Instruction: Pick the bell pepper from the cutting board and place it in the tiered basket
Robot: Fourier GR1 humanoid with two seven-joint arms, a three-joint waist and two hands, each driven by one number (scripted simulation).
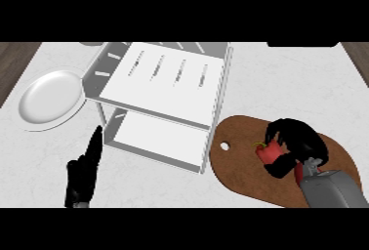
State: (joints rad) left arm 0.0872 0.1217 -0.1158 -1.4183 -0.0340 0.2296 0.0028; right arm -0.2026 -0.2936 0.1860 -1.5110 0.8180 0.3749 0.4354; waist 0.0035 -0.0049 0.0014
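On the brown board [241,171] at the counter's [288,83] lower right, the right hand [299,141] curls over the red pepper [270,153], fingers and thumb bent round it from above and the right, hiding much of it. The pepper lies near the board's middle, its small green-yellow stem [259,144] turned toward the board's hanging hole; whether it has left the wood cannot be told.

The left hand [85,168] rests open by the counter's lower left edge, fingers straight and pointing up, holding nothing.

By the look of it, the pepper should be light, hollow and fairly stiff, with a smooth, waxy skin that may slide between fingers. Its broad body, across the widest part, seems the safer place to hold; the stem looks too small and may snap. Squeezed hard, the walls could give.

The count: one pepper, one board, one white tiered basket [169,83] standing at the counter's upper middle with two shelves showing, one white plate [49,100] by the left edge, two hands.

The basket sits just beside the board's left edge, so the carry looks short.
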